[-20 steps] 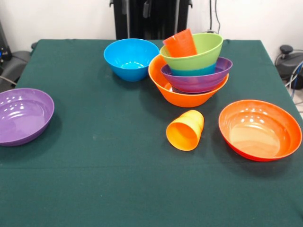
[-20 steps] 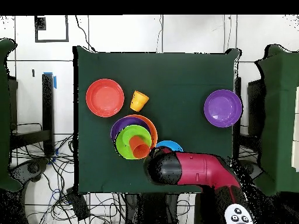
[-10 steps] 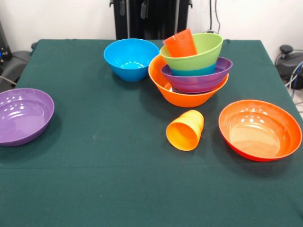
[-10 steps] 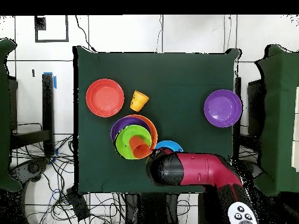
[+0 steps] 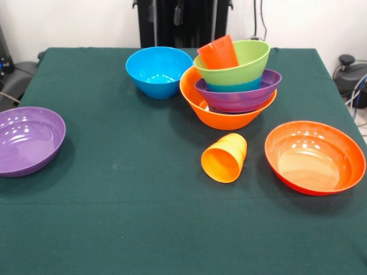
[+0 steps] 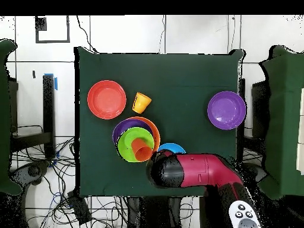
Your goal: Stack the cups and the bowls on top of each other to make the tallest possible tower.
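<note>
The tower (image 5: 232,91) stands at the far side of the green table (image 5: 132,217), with the red-orange cup (image 5: 218,52) leaning in the top green bowl (image 5: 243,63). The yellow-orange cup (image 5: 224,157) lies on its side just in front of the tower. The red arm (image 6: 190,172) is over the table's edge, and I cannot tell if its gripper is open or closed.

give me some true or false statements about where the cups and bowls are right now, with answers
1. The yellow-orange cup lies on its side on the green cloth. True.
2. The red-orange cup stands alone on the table. False: it sits tilted in the lime green bowl at the top of the tower.
3. One purple bowl sits apart from the tower, empty. True.
4. The wide red-orange bowl is part of the tower. False: it rests by itself on the cloth.
5. The blue bowl beside the tower holds a cup. False: it is empty.
</note>
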Motion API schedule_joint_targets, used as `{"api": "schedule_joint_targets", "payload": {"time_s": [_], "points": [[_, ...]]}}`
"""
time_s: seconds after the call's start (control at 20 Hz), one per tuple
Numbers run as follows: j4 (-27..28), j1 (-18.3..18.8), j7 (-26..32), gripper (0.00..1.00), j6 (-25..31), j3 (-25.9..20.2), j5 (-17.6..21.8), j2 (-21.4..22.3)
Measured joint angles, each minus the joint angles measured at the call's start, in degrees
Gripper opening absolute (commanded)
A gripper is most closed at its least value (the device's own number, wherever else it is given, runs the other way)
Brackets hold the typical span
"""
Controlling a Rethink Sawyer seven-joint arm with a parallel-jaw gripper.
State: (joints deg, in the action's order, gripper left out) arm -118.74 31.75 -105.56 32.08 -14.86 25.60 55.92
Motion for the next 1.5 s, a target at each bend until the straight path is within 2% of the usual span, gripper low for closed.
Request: {"api": "schedule_joint_targets", "payload": {"time_s": [0.25,0.55,1.1,1.5], "points": [[-0.02,0.72,0.00,1.00,0.00,-1.01,0.80,-0.47],[-0.06,3.31,0.00,1.00,0.00,-2.21,1.91,-1.41],[-0.04,6.05,0.00,1.00,-1.20,-3.11,7.94,-4.84],[-0.02,7.01,0.00,1.00,-1.20,-3.84,8.57,-6.28]]}}
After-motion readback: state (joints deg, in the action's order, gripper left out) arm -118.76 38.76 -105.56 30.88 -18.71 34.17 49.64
